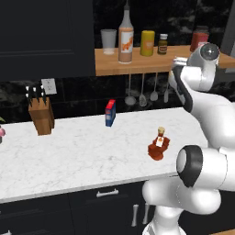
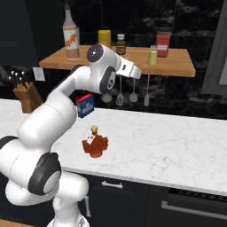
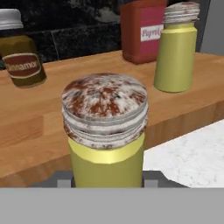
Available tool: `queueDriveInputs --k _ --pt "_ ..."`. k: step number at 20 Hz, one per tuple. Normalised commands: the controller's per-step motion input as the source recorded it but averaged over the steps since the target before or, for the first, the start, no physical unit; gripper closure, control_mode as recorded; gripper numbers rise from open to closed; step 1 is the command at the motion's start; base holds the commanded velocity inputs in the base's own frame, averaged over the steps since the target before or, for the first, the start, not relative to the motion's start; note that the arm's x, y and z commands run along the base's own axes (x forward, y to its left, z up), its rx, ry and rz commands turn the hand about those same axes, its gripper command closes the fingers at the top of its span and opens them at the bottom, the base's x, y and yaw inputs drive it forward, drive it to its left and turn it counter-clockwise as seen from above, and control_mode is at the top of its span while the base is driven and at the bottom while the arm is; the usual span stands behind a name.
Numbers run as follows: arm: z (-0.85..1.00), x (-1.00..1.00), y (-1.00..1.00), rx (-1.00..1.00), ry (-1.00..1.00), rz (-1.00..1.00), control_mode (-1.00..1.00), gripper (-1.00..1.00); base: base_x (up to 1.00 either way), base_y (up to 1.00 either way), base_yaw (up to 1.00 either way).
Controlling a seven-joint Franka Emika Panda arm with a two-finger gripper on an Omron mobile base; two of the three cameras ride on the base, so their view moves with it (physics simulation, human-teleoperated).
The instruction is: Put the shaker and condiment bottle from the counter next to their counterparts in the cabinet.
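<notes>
My gripper is shut on the shaker, a small yellow-green cylinder with a mottled grey cap, held upright at the front edge of the cabinet shelf. Its counterpart shaker stands further back on the shelf, to the right. The hand reaches over the shelf edge. The reddish-brown condiment bottle stands on the white marble counter. The tall pale bottle with the orange label stands at the shelf's left.
On the shelf stand a glass, a yellow canister, a cinnamon jar and a red paprika container. A knife block and a blue box stand on the counter. Utensils hang below the shelf.
</notes>
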Motion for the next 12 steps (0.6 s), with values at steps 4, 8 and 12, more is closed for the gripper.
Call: queueDriveInputs --k 4,8,12 --pt "-0.18 0.54 -0.07 -0.01 -0.10 -0.03 -1.00 1.00 0.00 0.00 0.00" --pt "0.08 0.54 -0.10 0.09 -0.03 -0.02 -1.00 1.00 0.00 0.00 0.00" --pt "0.48 0.04 0.00 0.06 0.00 0.00 -1.00 1.00 0.00 0.00 0.00"
